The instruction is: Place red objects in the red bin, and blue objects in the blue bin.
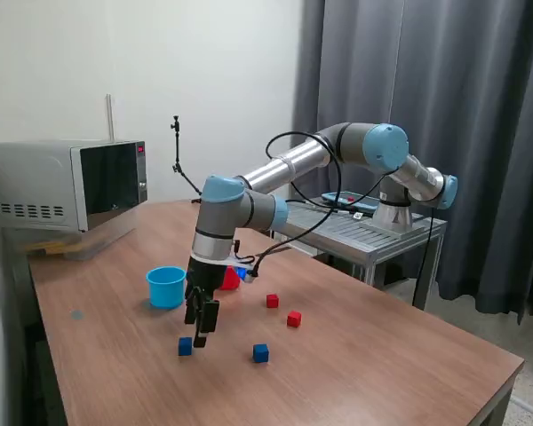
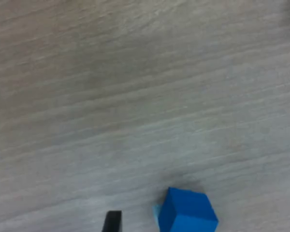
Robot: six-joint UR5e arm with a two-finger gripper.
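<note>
We see the end effector (image 1: 201, 333), fingers spread wide and empty, hovering just right of the blue cube (image 1: 186, 346), lower centre of exterior frame.

The red cup (image 1: 230, 279) is mostly hidden behind the arm, beside the blue cup (image 1: 166, 287). In the wrist view the blue cube (image 2: 187, 211) and one fingertip (image 2: 112, 221) are cut off by the frame edge.
</note>
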